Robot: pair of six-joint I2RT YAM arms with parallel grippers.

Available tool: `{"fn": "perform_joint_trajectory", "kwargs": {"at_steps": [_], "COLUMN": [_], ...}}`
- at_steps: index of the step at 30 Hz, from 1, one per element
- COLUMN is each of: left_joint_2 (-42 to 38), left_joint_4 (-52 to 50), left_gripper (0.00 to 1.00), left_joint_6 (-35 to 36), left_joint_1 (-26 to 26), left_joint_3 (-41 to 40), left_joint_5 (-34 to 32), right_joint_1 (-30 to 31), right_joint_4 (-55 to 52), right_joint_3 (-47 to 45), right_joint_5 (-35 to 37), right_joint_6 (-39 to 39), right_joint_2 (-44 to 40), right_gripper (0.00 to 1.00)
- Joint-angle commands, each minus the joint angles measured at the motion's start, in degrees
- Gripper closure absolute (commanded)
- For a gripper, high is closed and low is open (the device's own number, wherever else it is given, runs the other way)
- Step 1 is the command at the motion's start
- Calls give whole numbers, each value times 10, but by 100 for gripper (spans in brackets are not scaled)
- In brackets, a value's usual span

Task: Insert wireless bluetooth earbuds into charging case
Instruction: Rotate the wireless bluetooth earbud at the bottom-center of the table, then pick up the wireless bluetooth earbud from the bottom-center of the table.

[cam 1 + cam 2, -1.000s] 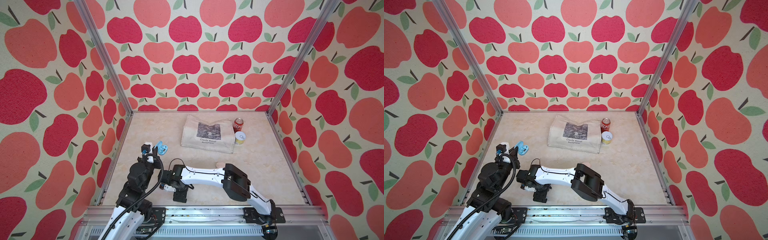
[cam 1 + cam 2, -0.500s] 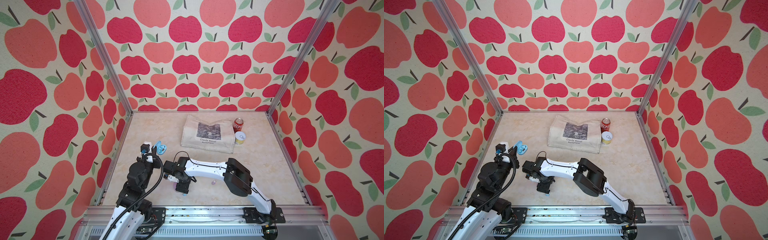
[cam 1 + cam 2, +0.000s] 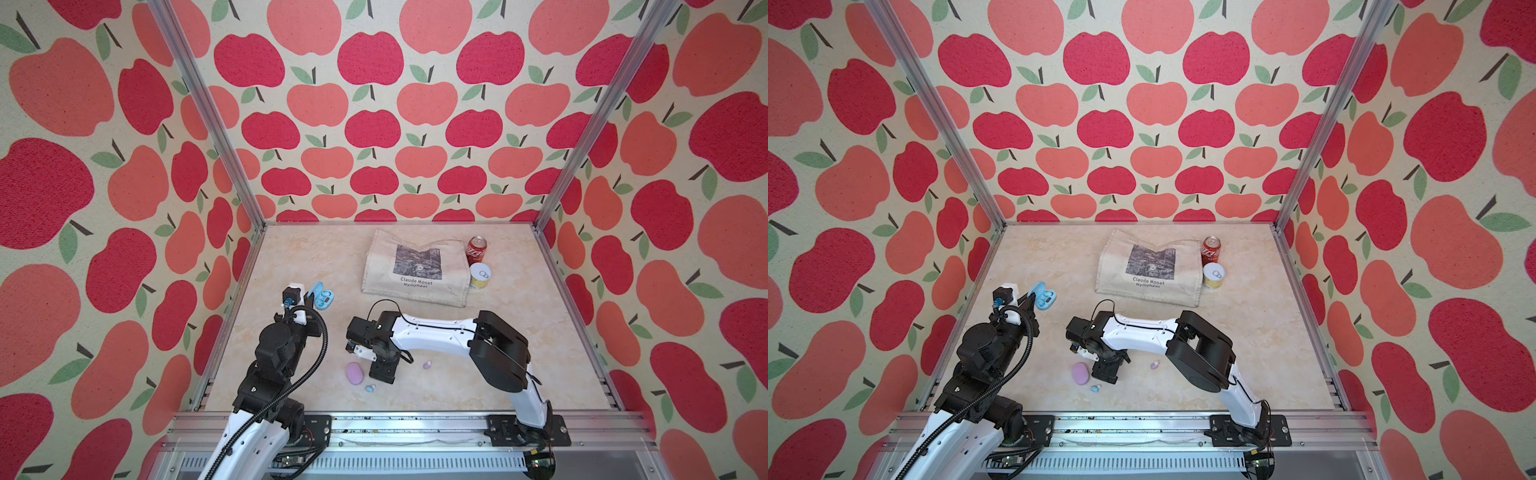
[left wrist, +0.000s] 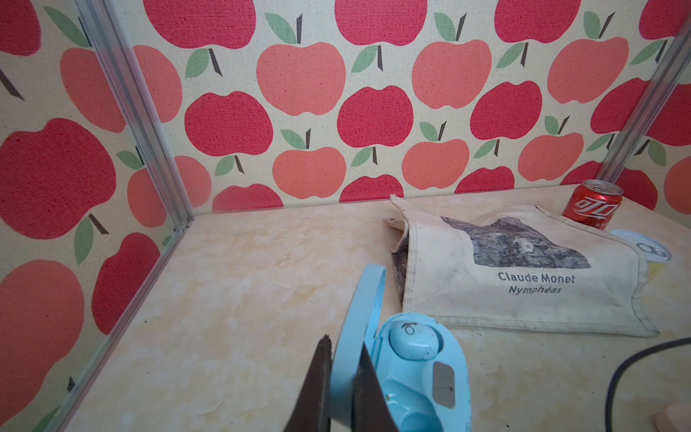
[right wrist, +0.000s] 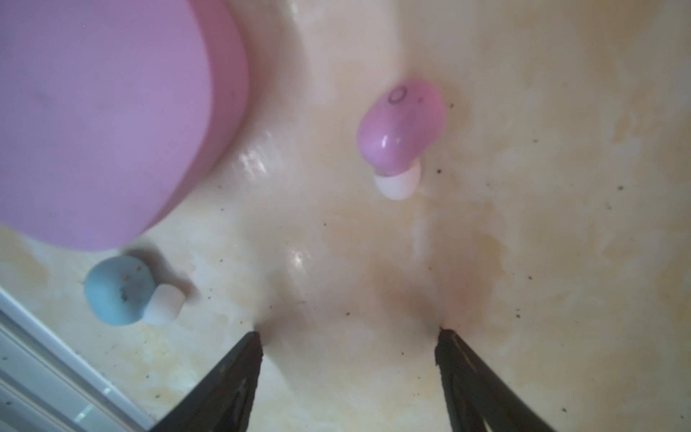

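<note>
Earbud (image 5: 402, 131) lies ahead of spread right fingers (image 5: 239, 377) — untouched.

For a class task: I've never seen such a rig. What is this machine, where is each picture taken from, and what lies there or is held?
Two robot arms with two-fingered grippers stand at a marble-look table. Two pictures look down from overhead; one close-up comes from each wrist. The left gripper is shut on the lid of an open blue charging case, with one blue earbud seated inside. The right gripper is open and empty, near a closed lilac case, a loose blue earbud and a lilac earbud. Farther back are a tote bag, a red cola can and a yellow can.
</note>
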Motion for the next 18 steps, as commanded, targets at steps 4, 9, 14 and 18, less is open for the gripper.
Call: {"fn": "perform_joint_trajectory", "kwargs": {"at_steps": [4,9,14,18], "left_joint_2": [-14,-10,-10,-13], "left_joint_4": [-12,-31,-45,-56], "left_gripper": [100,100,100,100], "left_joint_6": [7,8,5,4], "left_joint_1": [3,3,3,3], "left_joint_3": [30,40,51,56], "left_joint_5": [2,11,10,8], "right_joint_1": [27,44,55,55], "right_joint_4": [47,63,84,87], "right_joint_3": [-35,-46,-57,-44], "right_joint_5": [-78,-134,-146,-128], "right_joint_6": [-49,-108,-140,-144], "right_joint_2": [-56,-55,-50,-33], "right_gripper": [32,35,34,34]}}
